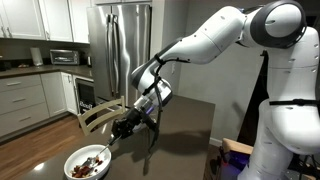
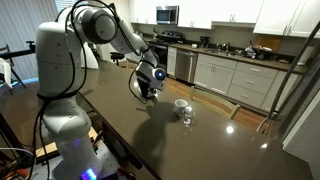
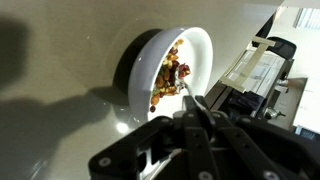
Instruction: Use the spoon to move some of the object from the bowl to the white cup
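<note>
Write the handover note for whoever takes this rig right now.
Gripper: shut on the spoon, tip down at the bowl.
The object: heaped in the bowl.
White cup: stands beside a small clear glass; its contents cannot be seen.
Done: spoon grasped and brought to the bowl.
Left: scoop, carry to the white cup, tip in.

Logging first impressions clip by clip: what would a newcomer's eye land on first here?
The big white robot arm reaching across the dark table dominates both exterior views. Its claw grips a slim spoon angled down towards the white bowl of brown chunky pieces near the table's edge. In an exterior view, the small white cup stands apart beside a tiny clear glass.
</note>
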